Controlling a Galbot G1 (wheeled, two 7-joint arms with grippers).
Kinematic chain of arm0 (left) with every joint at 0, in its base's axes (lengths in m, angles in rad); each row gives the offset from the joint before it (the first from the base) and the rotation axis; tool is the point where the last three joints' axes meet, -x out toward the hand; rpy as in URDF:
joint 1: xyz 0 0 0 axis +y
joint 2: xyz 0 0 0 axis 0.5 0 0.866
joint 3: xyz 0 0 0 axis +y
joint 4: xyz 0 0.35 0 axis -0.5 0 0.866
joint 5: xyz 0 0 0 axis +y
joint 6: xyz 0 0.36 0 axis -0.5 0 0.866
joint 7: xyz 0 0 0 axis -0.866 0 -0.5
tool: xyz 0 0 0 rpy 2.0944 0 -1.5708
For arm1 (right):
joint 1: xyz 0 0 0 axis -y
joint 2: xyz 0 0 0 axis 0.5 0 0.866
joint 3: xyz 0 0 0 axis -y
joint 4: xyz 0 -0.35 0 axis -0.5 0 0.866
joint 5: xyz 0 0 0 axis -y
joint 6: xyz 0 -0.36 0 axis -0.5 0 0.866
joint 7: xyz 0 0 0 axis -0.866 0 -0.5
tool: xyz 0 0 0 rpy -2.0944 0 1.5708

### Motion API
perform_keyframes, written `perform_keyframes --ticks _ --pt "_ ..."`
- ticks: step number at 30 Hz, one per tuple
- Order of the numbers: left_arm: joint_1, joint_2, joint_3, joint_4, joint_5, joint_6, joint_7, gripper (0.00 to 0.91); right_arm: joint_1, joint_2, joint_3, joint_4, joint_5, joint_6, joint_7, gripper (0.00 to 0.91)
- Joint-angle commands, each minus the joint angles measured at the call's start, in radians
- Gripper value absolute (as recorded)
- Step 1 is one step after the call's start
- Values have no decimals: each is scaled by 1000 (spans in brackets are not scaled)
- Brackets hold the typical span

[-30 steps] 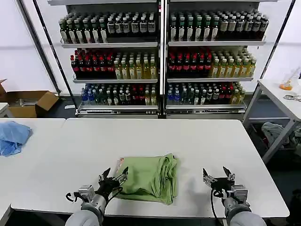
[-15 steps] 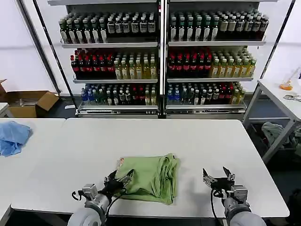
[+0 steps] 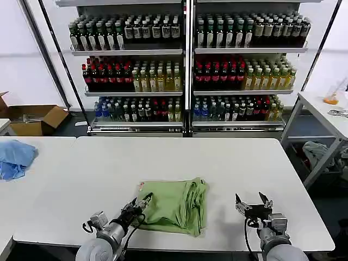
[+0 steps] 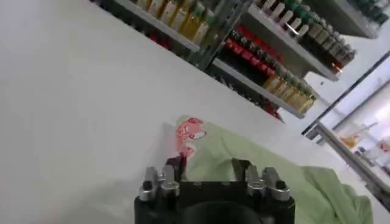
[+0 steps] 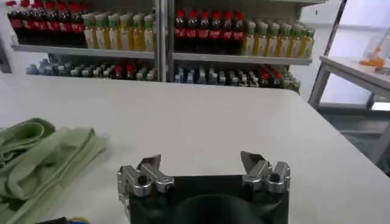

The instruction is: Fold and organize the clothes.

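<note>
Head view shows the light green polo shirt (image 3: pixel 175 206) folded into a soft, limp, lightweight bundle at the table's (image 3: pixel 239 163) near edge; best gripped at its thick layered edge. At its 9 o'clock, the left gripper (image 3: pixel 139 206) touches the printed corner, fingers spread; at 3 o'clock, well apart, the right gripper (image 3: pixel 253 204) waits, spread wide.

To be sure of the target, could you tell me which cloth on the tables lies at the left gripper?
The green shirt, at the left gripper; the blue cloth lies far off.
</note>
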Motion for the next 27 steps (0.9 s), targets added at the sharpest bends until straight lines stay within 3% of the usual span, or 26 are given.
perform_keyframes --ticks 1,10,18,21,27 --pt "4 -11 -30 6 -211 5 7 71 0 1 0 2 0 -1 1 907" --pt "10 -44 -84 -13 -321 1 8 40 -7 -3 10 10 1 -1 2 907" --pt "-4 -16 -227 -99 -356 4 -19 30 -14 -6 24 20 3 1 1 907" --pt "-16 26 -328 -122 -356 8 -38 20 -13 -7 27 22 6 2 0 907" --pt "-23 226 -580 -175 -354 57 -77 20 -4 -9 24 26 10 3 -1 907"
